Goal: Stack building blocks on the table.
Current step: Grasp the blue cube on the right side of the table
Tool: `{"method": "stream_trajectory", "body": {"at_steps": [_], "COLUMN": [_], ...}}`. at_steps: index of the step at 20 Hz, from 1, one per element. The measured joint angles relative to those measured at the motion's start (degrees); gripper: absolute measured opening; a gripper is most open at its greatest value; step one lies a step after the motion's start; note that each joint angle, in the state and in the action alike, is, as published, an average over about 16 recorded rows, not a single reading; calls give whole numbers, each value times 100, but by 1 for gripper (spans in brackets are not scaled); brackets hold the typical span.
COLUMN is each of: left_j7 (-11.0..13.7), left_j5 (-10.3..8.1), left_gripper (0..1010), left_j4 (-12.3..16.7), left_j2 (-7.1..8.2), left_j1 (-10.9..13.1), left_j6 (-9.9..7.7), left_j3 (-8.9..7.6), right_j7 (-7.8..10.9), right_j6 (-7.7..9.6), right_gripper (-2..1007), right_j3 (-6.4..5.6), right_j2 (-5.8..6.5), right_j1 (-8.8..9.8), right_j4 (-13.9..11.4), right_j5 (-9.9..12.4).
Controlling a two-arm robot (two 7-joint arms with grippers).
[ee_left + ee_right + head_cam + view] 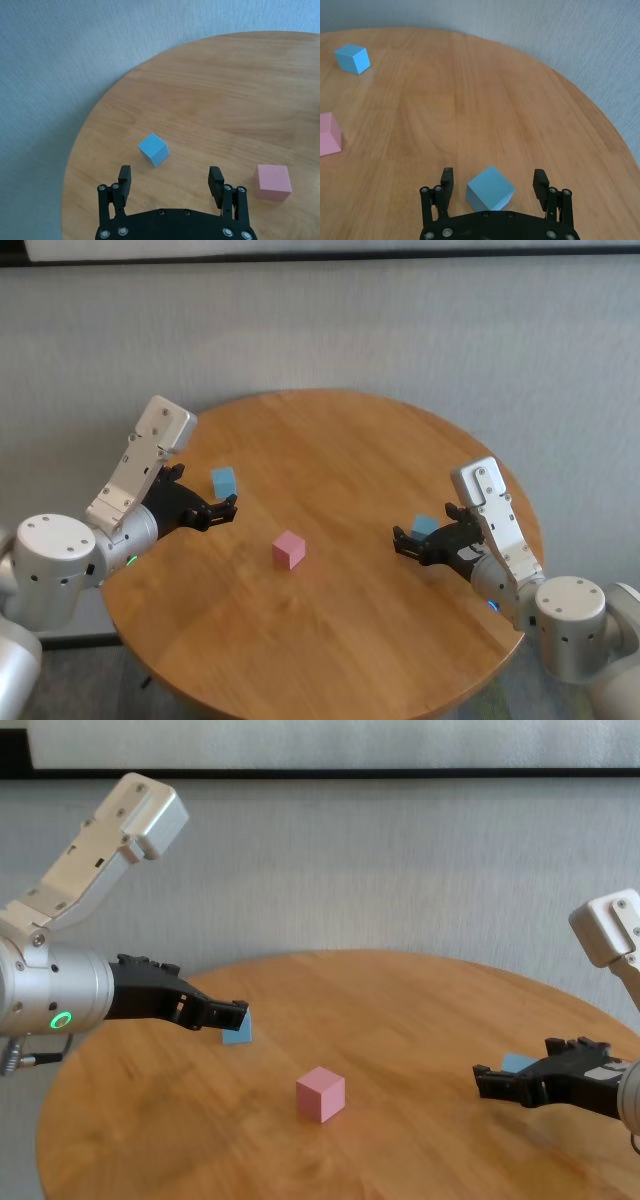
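A pink block [288,549] sits near the middle of the round wooden table [350,440]. One light blue block [224,481] lies on the left, just beyond my left gripper [222,508], which is open and empty; in the left wrist view this block [153,149] lies ahead of the fingertips [124,180]. The other light blue block [425,526] lies on the right. My right gripper [405,540] is open, and in the right wrist view that block [490,188] sits between its spread fingers [447,177] without being gripped.
The table's curved edge [600,125] runs well behind the right block. A grey wall [400,330] stands beyond the table. Bare wood lies between the pink block and each blue block.
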State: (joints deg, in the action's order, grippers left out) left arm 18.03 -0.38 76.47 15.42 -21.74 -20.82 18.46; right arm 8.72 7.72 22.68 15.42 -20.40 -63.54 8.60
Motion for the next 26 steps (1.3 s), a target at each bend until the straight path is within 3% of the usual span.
{"method": "stream_trajectory", "body": {"at_steps": [10, 26], "left_j7": [0, 0], "left_j5": [0, 0], "left_gripper": [1000, 1000], "left_j4": [0, 0], "left_j2": [0, 0], "left_j1": [0, 0], "left_j6": [0, 0], "left_j3": [0, 0], "right_j7": [66, 151], "right_j6": [-74, 37], "right_gripper": [1005, 982], "right_j3": [-63, -182], "right_j2": [-58, -131], "right_j1": [16, 29], "right_j4": [27, 61], "right_j5": [-136, -314]}}
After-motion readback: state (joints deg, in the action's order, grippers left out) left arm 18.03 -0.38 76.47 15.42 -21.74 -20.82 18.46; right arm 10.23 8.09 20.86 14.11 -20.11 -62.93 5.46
